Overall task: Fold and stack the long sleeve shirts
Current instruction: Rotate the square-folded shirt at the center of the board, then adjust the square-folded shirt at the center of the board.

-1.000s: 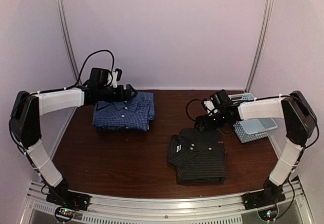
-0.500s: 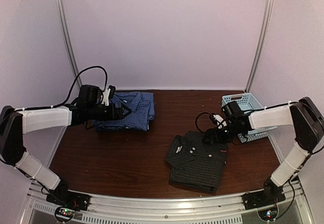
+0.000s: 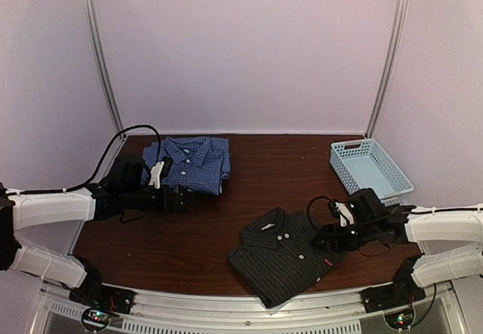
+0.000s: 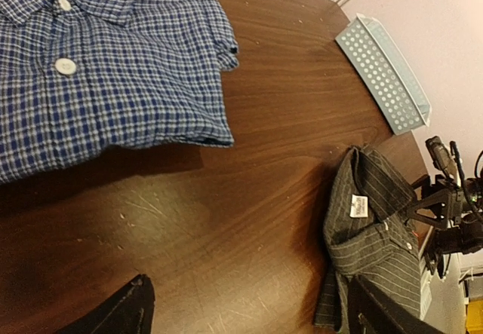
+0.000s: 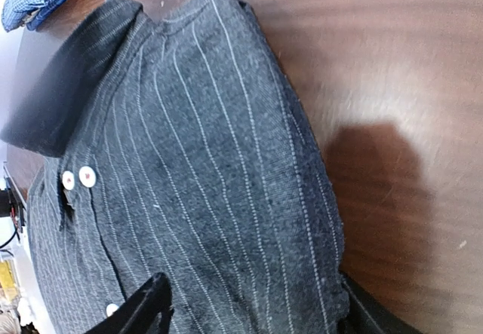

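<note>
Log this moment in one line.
left gripper: open, empty, beside blue shirt | right gripper: astride edge of black shirt, grip unclear | shirts: both folded, apart, unstacked

The table (image 3: pixel 249 176) is showing as dark brown wood with a low sheen, its grain finely scratched, and along its near edge a ribbed metal rail (image 3: pixel 249 320) is glinting dully. Toward the far left corner the blue shirt (image 3: pixel 192 166) is lying as soft, matt woven cloth in fine checks with smooth pale buttons, while near the front edge the black shirt (image 3: pixel 281 262) is showing matt, slightly coarse pinstriped cloth with glossy white buttons. By the right edge the basket (image 3: pixel 371 168) is showing as smooth light blue plastic, its walls pierced in a grid.
</note>
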Motion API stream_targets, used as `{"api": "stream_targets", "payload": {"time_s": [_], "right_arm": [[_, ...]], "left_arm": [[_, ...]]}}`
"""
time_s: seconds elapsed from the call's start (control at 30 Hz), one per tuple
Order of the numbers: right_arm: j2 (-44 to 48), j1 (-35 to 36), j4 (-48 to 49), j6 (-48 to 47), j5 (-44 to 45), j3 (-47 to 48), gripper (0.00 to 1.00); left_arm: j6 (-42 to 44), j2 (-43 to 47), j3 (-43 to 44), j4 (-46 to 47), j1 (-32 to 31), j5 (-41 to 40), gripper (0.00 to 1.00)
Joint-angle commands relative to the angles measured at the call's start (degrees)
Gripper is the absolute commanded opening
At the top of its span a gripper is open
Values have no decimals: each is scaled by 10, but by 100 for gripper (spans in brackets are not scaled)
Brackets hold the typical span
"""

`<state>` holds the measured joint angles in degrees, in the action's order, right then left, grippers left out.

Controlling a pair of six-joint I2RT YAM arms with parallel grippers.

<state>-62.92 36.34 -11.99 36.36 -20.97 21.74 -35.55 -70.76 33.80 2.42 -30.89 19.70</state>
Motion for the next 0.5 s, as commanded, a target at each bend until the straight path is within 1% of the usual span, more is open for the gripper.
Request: {"api": "stream_targets", "payload": {"time_s": [0.0,0.1,0.17,0.3,0.47], "right_arm": [[6,55,63,107,61,-36,67],[-11,96,116,160,91,-54,57],[-29,127,164,204,112,-57,52],[-72,192,236,268,171,-45,50],[-135,261,259,314,237,2,50]], "left_arm": [[-56,35,-37,10,-50,-1,89],[-113,64,-76,11,-101,-16,88],[-155,83,-101,21,-133,-24,88],[-222,96,-139,51,-175,-31,87],[-259,80,-163,76,-195,-15,88]]}}
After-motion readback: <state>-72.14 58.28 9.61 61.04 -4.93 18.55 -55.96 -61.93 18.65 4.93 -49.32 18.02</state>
